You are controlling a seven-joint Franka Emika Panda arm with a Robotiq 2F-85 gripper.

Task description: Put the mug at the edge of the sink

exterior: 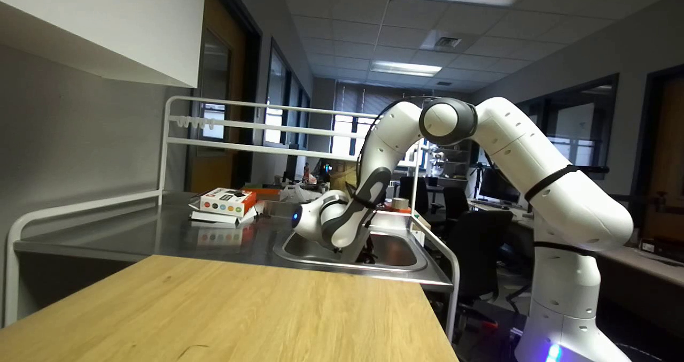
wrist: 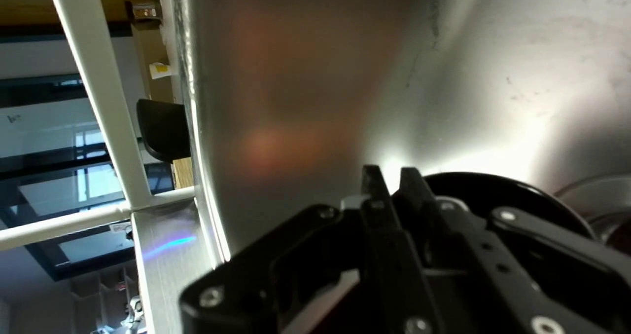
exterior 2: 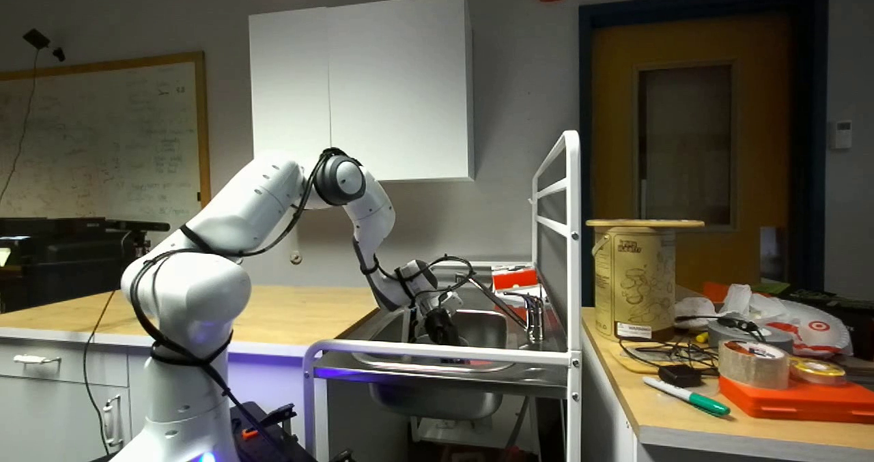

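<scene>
The black mug (wrist: 493,191) shows in the wrist view as a dark round rim just right of my fingers, inside the steel sink. The sink shows in the wrist view (wrist: 493,77) and in both exterior views, with its rim (exterior: 417,263) and inner wall (exterior 2: 495,325). My gripper (wrist: 393,178) points down into the basin, its fingers a narrow gap apart with a dark part of the mug between them. I cannot tell whether that is the handle or the wall. In an exterior view the gripper (exterior 2: 444,339) is low in the basin; the mug is not clear there.
A faucet (exterior 2: 534,319) stands at the sink's side. A white rack frame (exterior: 288,129) runs along the counter and around the sink's end. A white and orange box (exterior: 222,201) lies on the steel counter (exterior: 144,225). A wooden tabletop (exterior: 240,308) adjoins the counter.
</scene>
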